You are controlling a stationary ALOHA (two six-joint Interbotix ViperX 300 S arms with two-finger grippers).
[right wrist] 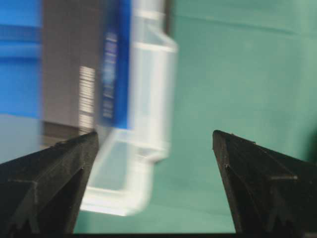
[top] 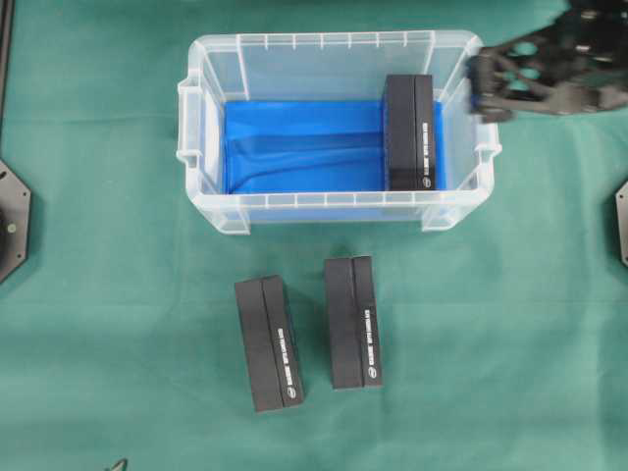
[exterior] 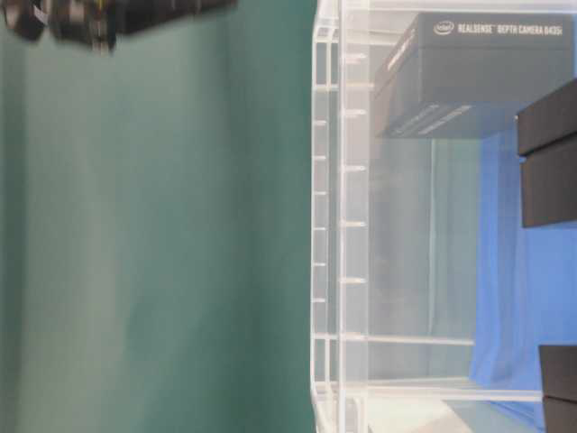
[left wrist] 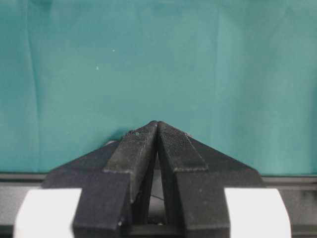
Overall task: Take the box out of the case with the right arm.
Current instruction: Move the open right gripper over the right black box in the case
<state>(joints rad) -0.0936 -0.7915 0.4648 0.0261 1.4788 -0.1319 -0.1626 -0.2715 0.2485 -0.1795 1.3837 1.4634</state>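
Note:
The case [top: 334,54] is a clear bin with a blue bottom at the back middle of the green cloth. One black box [top: 412,132] lies inside it against the right end wall, and it also shows through the clear wall as the box [exterior: 478,72]. My right gripper [top: 483,86] hovers blurred just outside the case's right rim, open and empty. In the right wrist view the gripper [right wrist: 155,139] stands wide apart, with the box [right wrist: 69,74] and the case's rim handle [right wrist: 148,99] ahead on the left. My left gripper [left wrist: 157,125] is shut over bare cloth.
Two more black boxes [top: 268,343] [top: 353,322] lie side by side on the cloth in front of the case. Black arm bases sit at the left edge [top: 10,221] and the right edge [top: 622,224].

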